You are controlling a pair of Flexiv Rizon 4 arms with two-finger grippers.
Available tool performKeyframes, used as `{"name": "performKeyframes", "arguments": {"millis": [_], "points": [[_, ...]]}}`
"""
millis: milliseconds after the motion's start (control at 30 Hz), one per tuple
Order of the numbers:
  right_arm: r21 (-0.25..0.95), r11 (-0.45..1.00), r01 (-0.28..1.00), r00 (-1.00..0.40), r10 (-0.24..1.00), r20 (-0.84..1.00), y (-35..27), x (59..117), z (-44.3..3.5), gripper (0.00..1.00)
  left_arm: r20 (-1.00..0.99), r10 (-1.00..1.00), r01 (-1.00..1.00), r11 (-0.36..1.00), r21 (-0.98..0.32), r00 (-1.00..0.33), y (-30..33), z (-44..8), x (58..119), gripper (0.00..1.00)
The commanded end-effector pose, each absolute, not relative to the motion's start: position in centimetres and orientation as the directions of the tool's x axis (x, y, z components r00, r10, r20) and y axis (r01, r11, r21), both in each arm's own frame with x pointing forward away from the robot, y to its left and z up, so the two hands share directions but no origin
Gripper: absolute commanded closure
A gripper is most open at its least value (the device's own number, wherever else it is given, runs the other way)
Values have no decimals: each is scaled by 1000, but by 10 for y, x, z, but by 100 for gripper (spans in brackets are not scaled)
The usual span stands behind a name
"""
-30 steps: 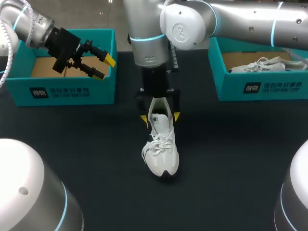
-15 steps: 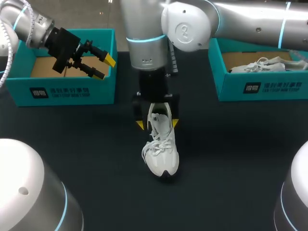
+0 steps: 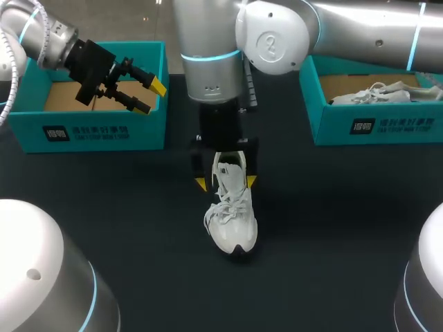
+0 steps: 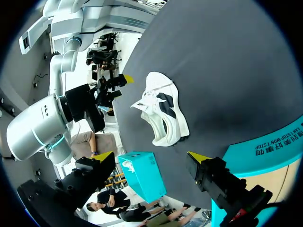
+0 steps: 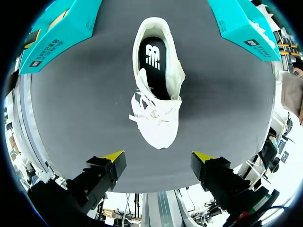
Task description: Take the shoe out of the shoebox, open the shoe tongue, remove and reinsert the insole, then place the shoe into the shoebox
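At table centre, sneaker (image 3: 232, 214): the white shoe stands upright on its sole on the dark table (image 3: 332, 228), outside both boxes, with its toe pointing away from the boxes. Standing clear of them, it leaves its opening free to reach from above.
Right gripper (image 3: 225, 182): I hold it directly over the heel end, fingers spread wider than the collar, one yellow tip to each side. It grips nothing. In the right wrist view neither finger touches the shoe.
Reason for this pose: the fingers point straight down at the opening, which I judge suits a descent to the tongue or the insole.
Insole (image 5: 154, 61): dark and seated inside the shoe, visible through the opening. I cannot tell whether it awaits removal or is already back in.
Laces (image 5: 154, 111): loose across the forefoot.
Left gripper (image 3: 150, 96): parked above the left shoebox (image 3: 97, 128), fingers apart and empty, well away from the shoe. There it does not obstruct the right arm.
Left shoebox interior: bare cardboard floor. I judge it the destination for the final placement.
Right shoebox (image 3: 374, 124): holds a second white shoe (image 3: 377, 92).
Risk: a one-sided pull may tip the unrestrained shoe, because nothing braces it.
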State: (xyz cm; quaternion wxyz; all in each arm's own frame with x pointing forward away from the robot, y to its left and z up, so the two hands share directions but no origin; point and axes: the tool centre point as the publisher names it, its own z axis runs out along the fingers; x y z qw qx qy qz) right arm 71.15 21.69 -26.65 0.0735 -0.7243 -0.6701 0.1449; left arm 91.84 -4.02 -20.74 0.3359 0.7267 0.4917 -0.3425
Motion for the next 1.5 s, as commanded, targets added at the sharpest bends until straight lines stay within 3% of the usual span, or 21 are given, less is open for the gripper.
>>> {"name": "performKeyframes", "arguments": {"millis": [33, 967, 1500], "points": [[-293, -93, 952, 61, 991, -117, 216, 711, -269, 100, -827, 487, 945, -291, 152, 283, -40, -207, 918, 0], [-253, -94, 963, 56, 987, -153, 195, 733, -300, 100, -827, 487, 945, -291, 152, 283, -40, -207, 918, 0], [-174, -97, 980, 71, 986, -148, 181, 777, -317, 100, -827, 487, 945, -291, 152, 283, -40, -207, 918, 0]]}}
